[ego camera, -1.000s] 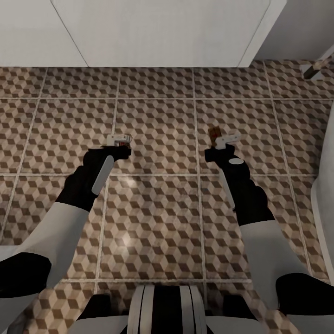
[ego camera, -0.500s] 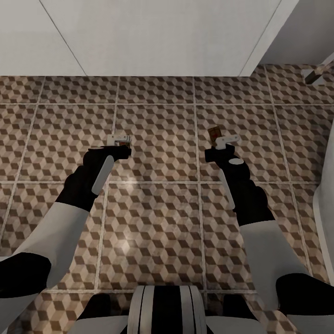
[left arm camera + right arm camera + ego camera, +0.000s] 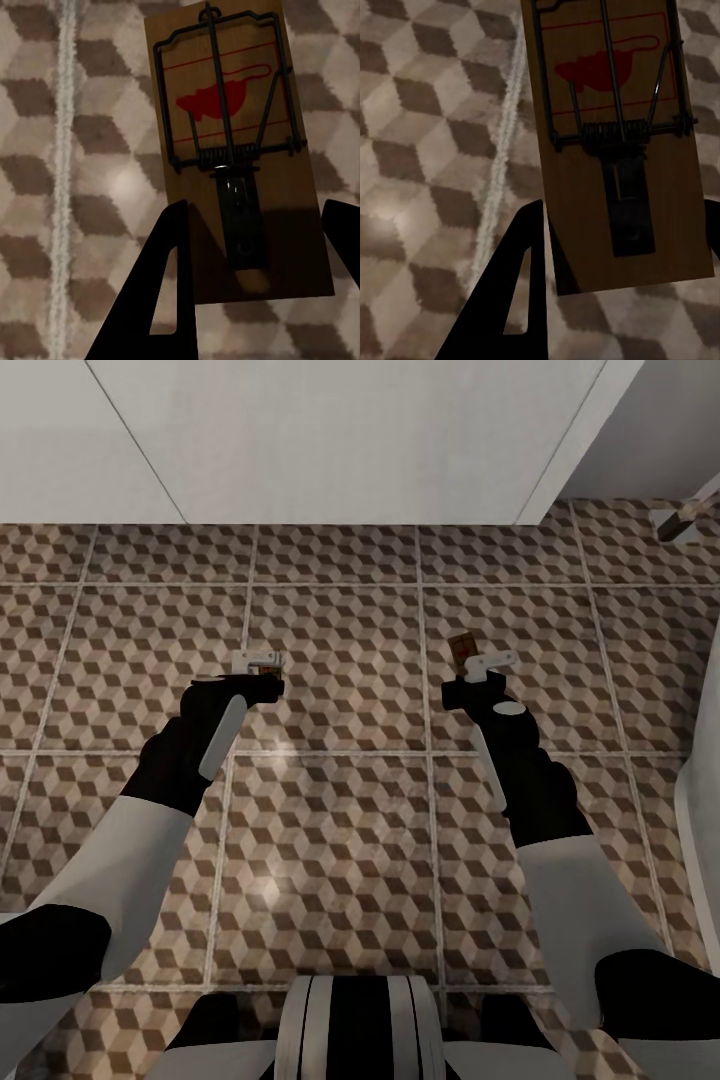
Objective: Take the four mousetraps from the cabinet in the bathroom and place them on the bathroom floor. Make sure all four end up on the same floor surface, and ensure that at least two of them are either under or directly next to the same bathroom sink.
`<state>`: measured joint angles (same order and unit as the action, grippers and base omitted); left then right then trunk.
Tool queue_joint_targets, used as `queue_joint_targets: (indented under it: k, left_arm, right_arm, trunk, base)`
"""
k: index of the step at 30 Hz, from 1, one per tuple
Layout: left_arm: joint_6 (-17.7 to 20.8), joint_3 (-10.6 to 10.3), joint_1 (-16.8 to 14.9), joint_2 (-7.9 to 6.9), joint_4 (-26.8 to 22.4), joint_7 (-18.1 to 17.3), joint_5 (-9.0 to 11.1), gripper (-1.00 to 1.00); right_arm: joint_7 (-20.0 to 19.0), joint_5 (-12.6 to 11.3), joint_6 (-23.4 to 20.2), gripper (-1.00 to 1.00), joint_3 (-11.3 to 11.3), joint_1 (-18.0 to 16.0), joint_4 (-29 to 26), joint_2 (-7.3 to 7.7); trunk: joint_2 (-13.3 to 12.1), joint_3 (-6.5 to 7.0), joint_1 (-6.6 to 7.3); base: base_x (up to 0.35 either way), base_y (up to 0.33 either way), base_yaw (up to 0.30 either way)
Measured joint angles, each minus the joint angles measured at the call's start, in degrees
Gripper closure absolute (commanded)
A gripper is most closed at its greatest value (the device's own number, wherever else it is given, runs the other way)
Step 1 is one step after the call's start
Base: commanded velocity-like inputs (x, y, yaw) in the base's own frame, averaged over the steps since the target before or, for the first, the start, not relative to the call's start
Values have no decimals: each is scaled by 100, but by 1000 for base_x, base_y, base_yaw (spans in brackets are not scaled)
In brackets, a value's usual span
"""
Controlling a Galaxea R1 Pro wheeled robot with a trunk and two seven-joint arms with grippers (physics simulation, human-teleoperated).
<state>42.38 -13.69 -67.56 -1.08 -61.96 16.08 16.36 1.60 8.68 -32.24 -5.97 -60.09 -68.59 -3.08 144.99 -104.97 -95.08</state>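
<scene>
White vanity front [image 3: 350,440] looms ahead; both the left gripper [image 3: 262,672] and right gripper [image 3: 472,663] pinch a mousetrap [image 3: 232,142] [image 3: 619,142] apiece, seemingly above the tiled floor [image 3: 340,810].

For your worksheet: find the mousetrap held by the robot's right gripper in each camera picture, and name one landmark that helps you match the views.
Head view: the mousetrap in the right gripper sits right of centre, just beyond the right gripper.
Right wrist view: the same mousetrap lies between the dark fingers.
Left wrist view: this mousetrap is not in it.
Shared landmark: the cube-patterned bathroom floor with its pale grout line.
</scene>
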Motion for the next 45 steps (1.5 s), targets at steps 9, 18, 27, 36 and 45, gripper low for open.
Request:
queue_joint_targets:
  k: [9,18,27,36,45]
  left_arm:
    - [0,0,0,0,-3,0,0,100]
    - [0,0,0,0,-99,0,0,100]
    - [0,-1,0,0,-125,3,0,100]
    - [0,-1,0,0,-126,5,0,100]
    - [0,-1,0,8,-133,8,0,100]
  right_arm:
    - [0,0,4,100,0,0,0,0]
    - [5,0,8,100,0,0,0,0]
    - [1,0,43,100,0,13,-4,0]
    - [0,0,46,100,0,25,-9,-2]
    - [0,0,34,100,0,26,-9,-2]
  trunk:
    - [0,0,0]
    - [0,0,0]
    - [0,0,0]
    - [0,0,0]
    - [0,0,0]
  base:
    - [0,0,0]
    - [0,0,0]
    - [0,0,0]
    - [0,0,0]
    - [0,0,0]
